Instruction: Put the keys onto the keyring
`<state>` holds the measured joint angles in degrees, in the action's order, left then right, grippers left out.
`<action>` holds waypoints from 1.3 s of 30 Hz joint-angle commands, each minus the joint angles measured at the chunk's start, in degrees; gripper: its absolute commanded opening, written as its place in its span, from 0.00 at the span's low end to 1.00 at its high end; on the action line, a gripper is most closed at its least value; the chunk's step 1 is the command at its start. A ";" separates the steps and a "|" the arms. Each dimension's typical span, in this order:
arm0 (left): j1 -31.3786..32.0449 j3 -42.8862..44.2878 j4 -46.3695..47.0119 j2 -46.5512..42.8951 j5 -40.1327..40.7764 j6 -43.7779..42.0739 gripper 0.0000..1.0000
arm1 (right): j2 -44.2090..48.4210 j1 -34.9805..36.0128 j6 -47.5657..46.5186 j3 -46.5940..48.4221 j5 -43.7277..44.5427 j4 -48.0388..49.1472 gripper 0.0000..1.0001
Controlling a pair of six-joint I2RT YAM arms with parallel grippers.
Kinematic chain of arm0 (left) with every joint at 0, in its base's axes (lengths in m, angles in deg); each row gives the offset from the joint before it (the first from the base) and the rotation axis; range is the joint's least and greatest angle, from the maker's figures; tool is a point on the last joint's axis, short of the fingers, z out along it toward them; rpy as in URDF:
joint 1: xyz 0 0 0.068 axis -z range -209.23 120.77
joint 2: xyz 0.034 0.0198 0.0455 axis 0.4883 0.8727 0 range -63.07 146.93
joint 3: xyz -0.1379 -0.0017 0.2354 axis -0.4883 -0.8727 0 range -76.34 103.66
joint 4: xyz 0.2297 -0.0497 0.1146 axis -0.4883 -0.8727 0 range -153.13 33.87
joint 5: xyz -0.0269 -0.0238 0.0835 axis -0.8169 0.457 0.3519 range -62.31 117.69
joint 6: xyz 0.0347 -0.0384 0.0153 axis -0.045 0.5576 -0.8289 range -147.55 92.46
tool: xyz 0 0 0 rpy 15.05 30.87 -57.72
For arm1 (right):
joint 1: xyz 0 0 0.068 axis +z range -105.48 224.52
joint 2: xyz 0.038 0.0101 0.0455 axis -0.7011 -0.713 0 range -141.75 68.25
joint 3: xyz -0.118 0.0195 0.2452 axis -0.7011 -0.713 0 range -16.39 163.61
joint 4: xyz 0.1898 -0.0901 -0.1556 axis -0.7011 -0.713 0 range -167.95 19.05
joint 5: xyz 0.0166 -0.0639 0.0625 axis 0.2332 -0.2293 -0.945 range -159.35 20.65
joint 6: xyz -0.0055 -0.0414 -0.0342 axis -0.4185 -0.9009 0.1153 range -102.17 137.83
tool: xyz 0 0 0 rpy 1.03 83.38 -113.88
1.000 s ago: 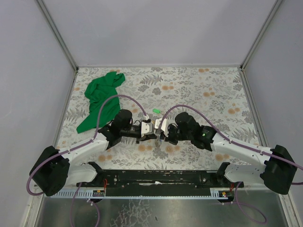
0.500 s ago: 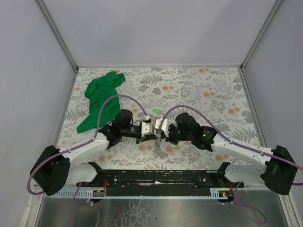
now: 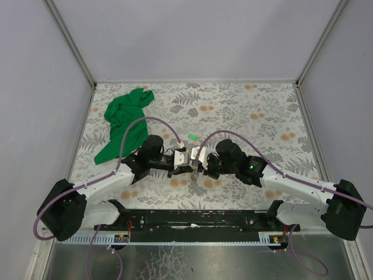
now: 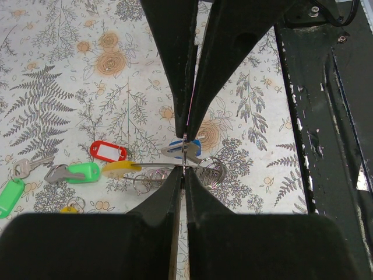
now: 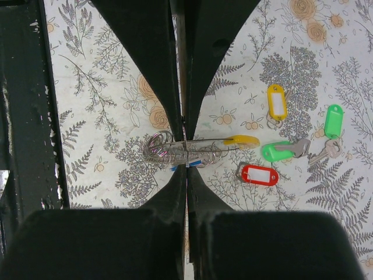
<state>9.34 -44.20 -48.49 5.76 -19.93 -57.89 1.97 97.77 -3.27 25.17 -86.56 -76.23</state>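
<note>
Both my pincers are pressed together, tip facing tip near the middle of the table. My left gripper and right gripper each nip the thin wire of the keyring. A blue-tagged key and a yellow-tagged key sit at the ring. A red-tagged key and a green-tagged key lie loose just beside it. A green cloth lies far left on the fern-patterned table, with pale walls around it.

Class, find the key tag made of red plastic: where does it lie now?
In the right wrist view, the red oblong plastic tag lies flat, right of the right gripper and just below the green-tagged key.
</note>
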 commanded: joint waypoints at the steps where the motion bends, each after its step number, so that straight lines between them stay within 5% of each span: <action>1: -0.07 1.87 0.43 -0.04 -1.09 -0.77 0.00 | 0.74 0.74 -0.78 0.51 -1.41 1.31 0.00; 39: -0.05 1.96 0.52 0.27 -1.60 -0.78 0.00 | 0.99 0.82 -0.16 0.36 -1.37 1.74 0.00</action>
<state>9.34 -44.20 -48.49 5.76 -19.95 -57.89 1.99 97.79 -3.30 25.17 -87.00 -76.65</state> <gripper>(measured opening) 0.010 0.011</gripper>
